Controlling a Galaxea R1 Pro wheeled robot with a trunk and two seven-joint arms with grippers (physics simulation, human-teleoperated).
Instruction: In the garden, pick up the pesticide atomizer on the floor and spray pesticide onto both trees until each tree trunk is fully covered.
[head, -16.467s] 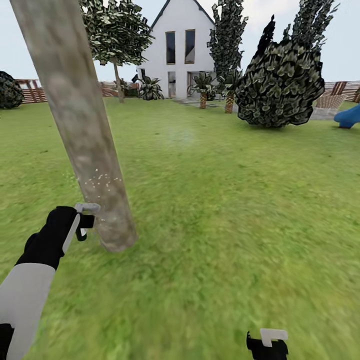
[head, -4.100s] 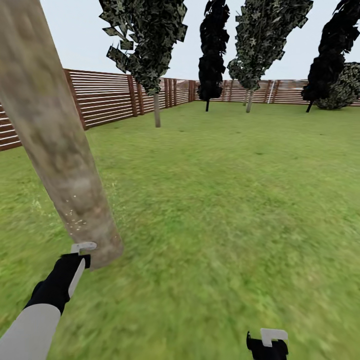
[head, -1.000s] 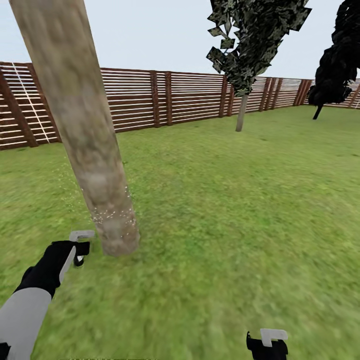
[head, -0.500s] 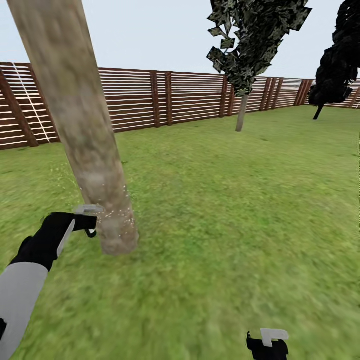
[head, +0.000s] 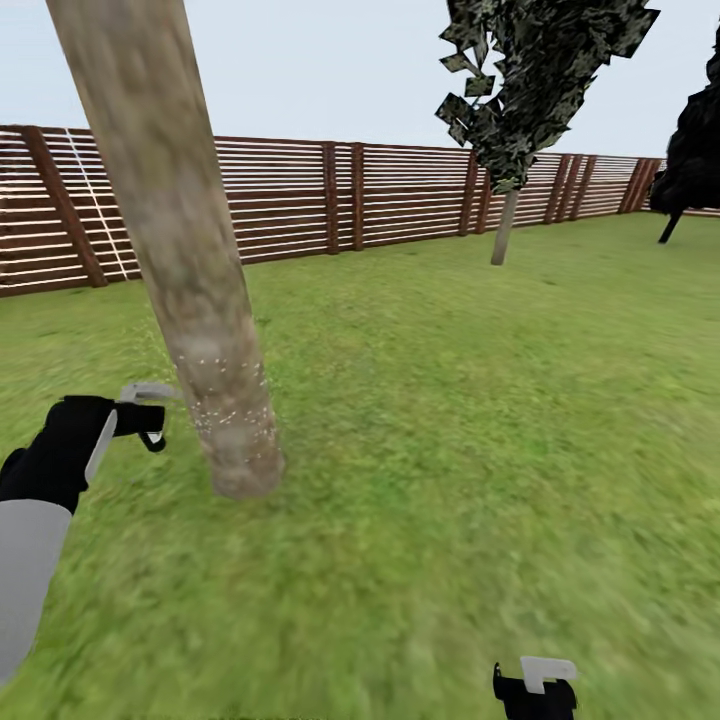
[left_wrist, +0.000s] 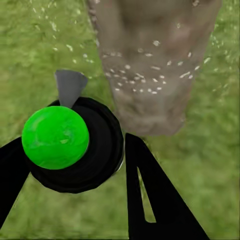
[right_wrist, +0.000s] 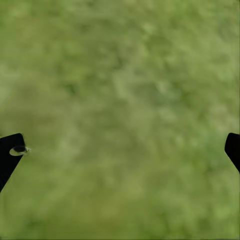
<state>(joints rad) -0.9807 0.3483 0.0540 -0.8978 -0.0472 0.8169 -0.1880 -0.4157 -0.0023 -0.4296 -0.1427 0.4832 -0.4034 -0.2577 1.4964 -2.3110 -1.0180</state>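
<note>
On the lawn (head: 480, 420) inside the slat fence (head: 280, 200), you have the atomizer (head: 148, 408) clamped in your left gripper (head: 140, 418), nozzle aimed at the trunk (head: 190, 270) just beside it. White droplets speckle only its lower part, so I judge this tree partly covered and the other still to do. Your right gripper (right_wrist: 120, 150) is spread wide and empty over grass; from above, the atomizer (left_wrist: 65, 142) looks dark-bodied with a green cap.
</note>
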